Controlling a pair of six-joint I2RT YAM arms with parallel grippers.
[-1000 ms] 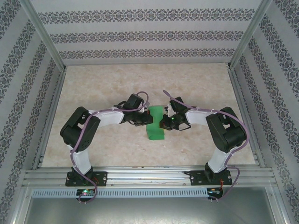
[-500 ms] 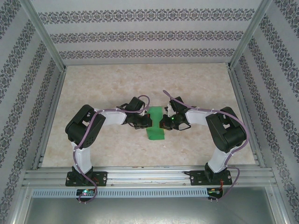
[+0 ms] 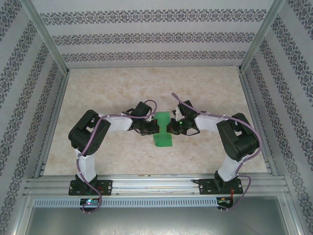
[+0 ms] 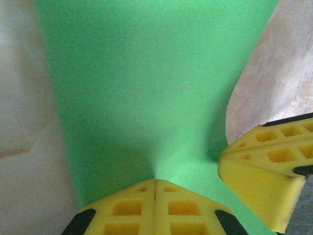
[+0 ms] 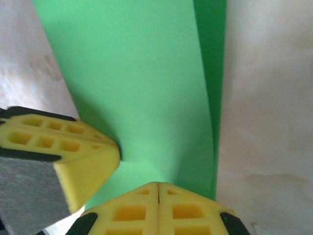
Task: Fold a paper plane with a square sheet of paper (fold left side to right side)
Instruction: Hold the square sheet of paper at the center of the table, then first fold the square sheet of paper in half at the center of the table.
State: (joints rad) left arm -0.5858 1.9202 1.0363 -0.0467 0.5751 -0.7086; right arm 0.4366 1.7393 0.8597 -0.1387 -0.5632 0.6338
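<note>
Marbled desk (image 3: 98, 93): green paper (image 3: 163, 137) pressed under both jaws, each pair together; uneven push may skew crease.

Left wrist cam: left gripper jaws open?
No, the left gripper has its yellow fingers pressed together, no gap, at the green paper.

- The green paper (image 3: 163, 136) is lying as a narrow strip at the middle of the table (image 3: 122, 88), running away from the arm bases.
- The left gripper (image 3: 153, 128) is touching its left edge.
- The right gripper (image 3: 169, 128) is touching its right edge, directly opposite.
</note>
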